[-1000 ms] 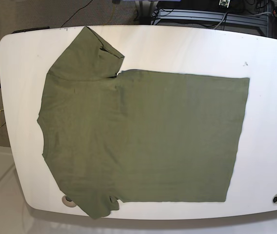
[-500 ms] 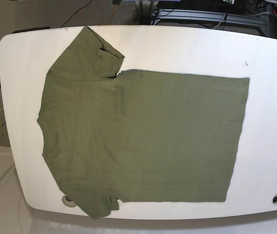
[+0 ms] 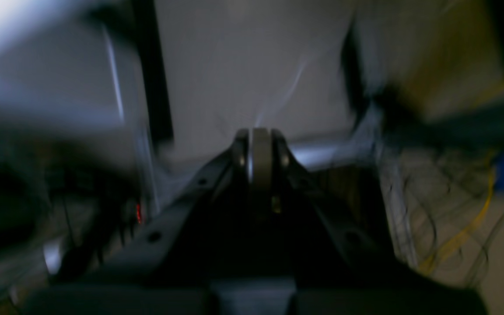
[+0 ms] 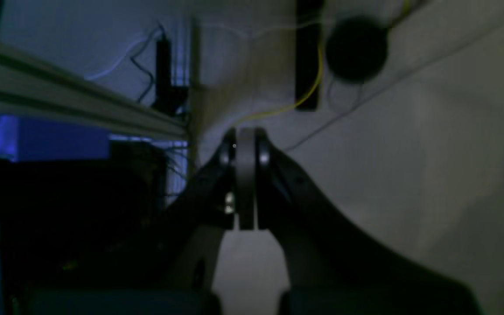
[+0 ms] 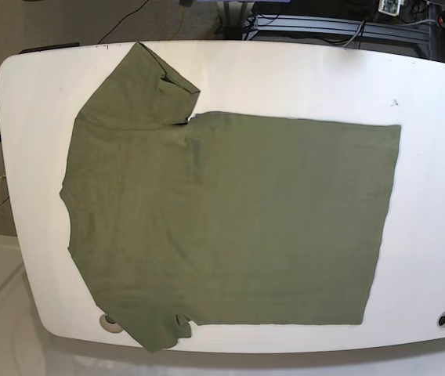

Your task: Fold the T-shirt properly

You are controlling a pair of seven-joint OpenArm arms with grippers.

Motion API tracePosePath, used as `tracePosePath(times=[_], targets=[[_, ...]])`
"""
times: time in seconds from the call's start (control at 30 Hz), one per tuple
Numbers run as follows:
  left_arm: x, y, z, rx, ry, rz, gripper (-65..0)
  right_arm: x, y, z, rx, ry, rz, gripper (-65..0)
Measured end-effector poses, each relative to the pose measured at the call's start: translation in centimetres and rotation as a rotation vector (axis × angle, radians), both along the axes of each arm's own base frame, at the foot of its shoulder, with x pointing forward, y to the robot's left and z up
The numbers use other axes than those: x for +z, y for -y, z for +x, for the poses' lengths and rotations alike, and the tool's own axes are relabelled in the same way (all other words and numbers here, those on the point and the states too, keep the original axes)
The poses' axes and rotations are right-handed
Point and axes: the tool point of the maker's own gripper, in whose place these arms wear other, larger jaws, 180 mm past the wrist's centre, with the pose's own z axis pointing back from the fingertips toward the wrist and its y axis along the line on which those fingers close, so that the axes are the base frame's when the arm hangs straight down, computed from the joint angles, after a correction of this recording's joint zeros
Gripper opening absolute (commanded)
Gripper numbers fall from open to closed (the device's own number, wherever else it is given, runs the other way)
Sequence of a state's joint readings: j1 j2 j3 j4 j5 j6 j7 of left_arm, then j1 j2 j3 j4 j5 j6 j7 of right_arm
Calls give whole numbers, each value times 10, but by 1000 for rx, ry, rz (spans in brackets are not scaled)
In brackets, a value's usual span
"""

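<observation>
An olive-green T-shirt [image 5: 222,227] lies spread flat on the white worktop [image 5: 434,157], while the left claw [image 3: 260,135] and right claw [image 4: 245,135], both pressed together and empty, point elsewhere.

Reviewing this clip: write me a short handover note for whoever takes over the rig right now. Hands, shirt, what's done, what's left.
Left hand: shut, empty, away from the table; its wrist view is blurred.
Right hand: shut, empty, also off the table, facing floor and cables.
T-shirt: spread flat on the white table, collar toward the base view's left, hem toward its right. Both sleeves lie out at the left corners; the lower one reaches the table's near edge.
Done: shirt laid out; no fold visible.
Left: all the folding. Only a bit of the left arm shows in the base view.
</observation>
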State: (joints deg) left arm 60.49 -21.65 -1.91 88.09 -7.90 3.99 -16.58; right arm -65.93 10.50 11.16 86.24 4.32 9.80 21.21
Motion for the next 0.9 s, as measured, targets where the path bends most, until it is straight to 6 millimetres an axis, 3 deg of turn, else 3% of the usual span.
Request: tracePosePath(times=[0.3,0.5,0.7,0.9], targets=[[37,-1,42,9,105,2,-650,25,-10,33,42,74,9,-650],[63,-9,67,9,184,29,-650,31,-13,38,25,88,9,-650],[78,-29,78,42,220,90,-650,43,-11,54,-90,187,-12,-650],[83,-19,85,25,226,68,-650,53,-6,66,-106,238,-11,-650]])
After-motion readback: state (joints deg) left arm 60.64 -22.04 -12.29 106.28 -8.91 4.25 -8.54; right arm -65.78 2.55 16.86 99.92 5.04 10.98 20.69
